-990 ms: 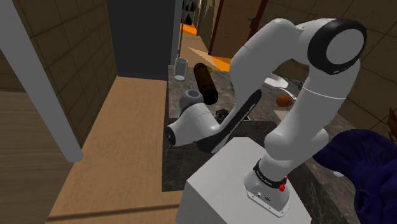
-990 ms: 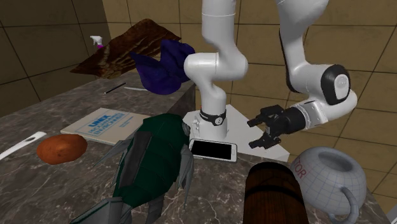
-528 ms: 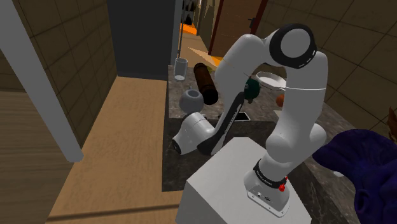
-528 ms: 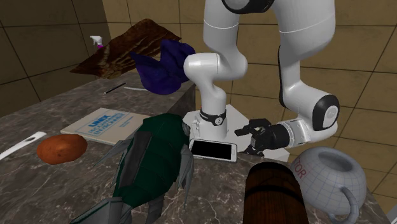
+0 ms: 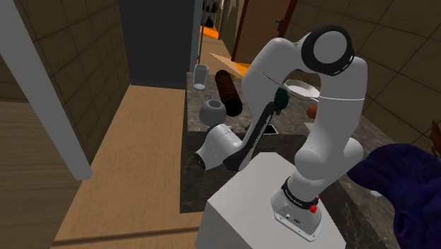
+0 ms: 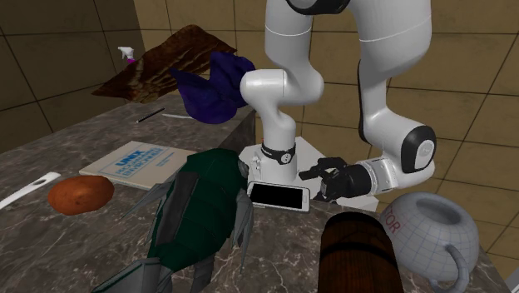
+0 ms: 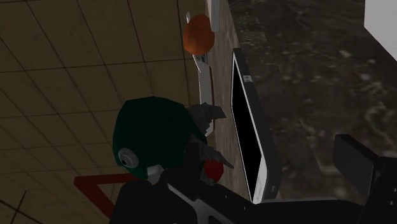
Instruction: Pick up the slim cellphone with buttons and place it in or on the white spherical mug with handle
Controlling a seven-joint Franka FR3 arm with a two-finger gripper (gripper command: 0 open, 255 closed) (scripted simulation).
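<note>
Jaws of the black gripper (image 6: 323,181) are released and spread, grasping nothing. The gripper lies low and sideways over the bench (image 6: 58,250), just beside one short end of the cellphone (image 6: 279,196). Seen from the wrist, that end runs in toward the space between the two fingers (image 7: 357,167); I cannot tell whether either one touches it. The cellphone is slim, with a black screen and a pale rim, and lies flat on the dark marbled bench close to the white stand (image 6: 316,154). On its other side sprawls a dark green figure (image 6: 204,208). In the second exterior view's lower right, a dark brown cylinder (image 6: 359,254) lies on its side in front of the gripper, and the round grey-white mug (image 6: 428,233) sits just beside it, apart from the cellphone, handle outward.
</note>
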